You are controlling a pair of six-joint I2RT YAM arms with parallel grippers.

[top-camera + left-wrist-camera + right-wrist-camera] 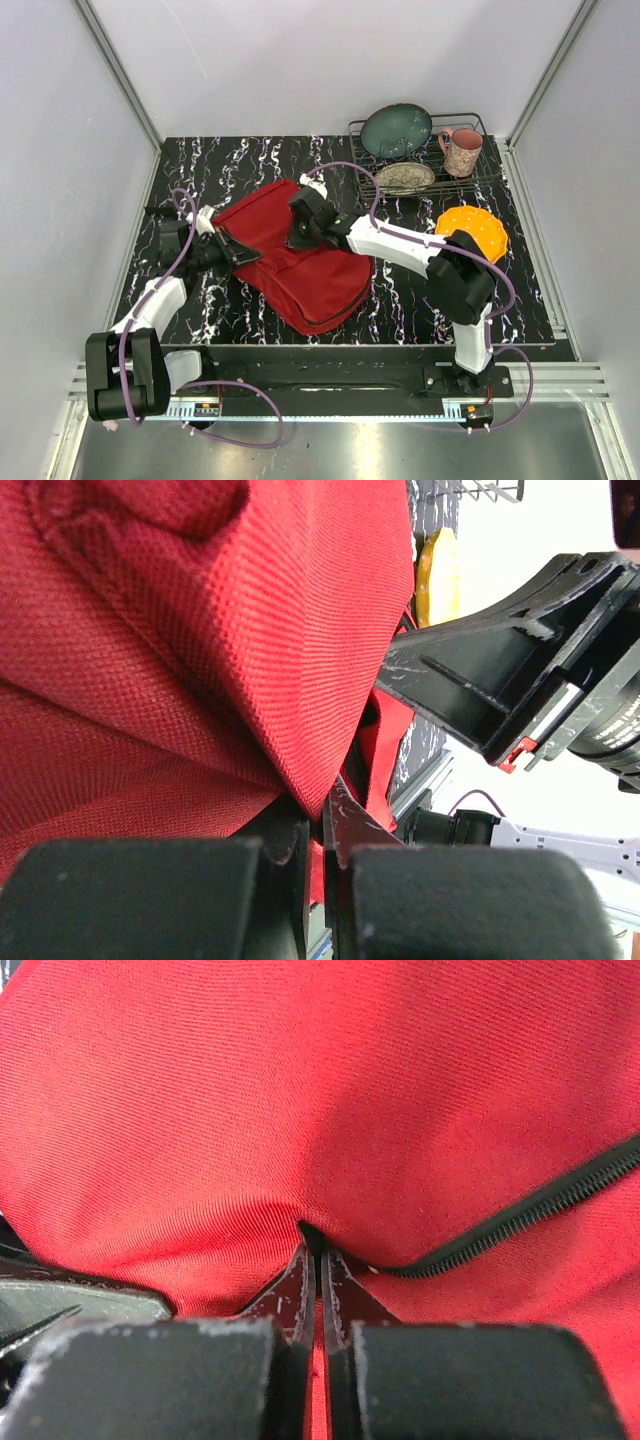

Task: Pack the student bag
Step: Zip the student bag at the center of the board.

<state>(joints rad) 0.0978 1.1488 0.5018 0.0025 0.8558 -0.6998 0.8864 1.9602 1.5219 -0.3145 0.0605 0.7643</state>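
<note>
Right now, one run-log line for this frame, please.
left tool: shut on student bag edge | right tool: shut on student bag beside zip

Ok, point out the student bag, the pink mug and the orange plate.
student bag (305, 275): top external view, on its red front panel.
pink mug (462, 153): top external view, on its body.
orange plate (476, 222): top external view, on its uncovered top face.
</note>
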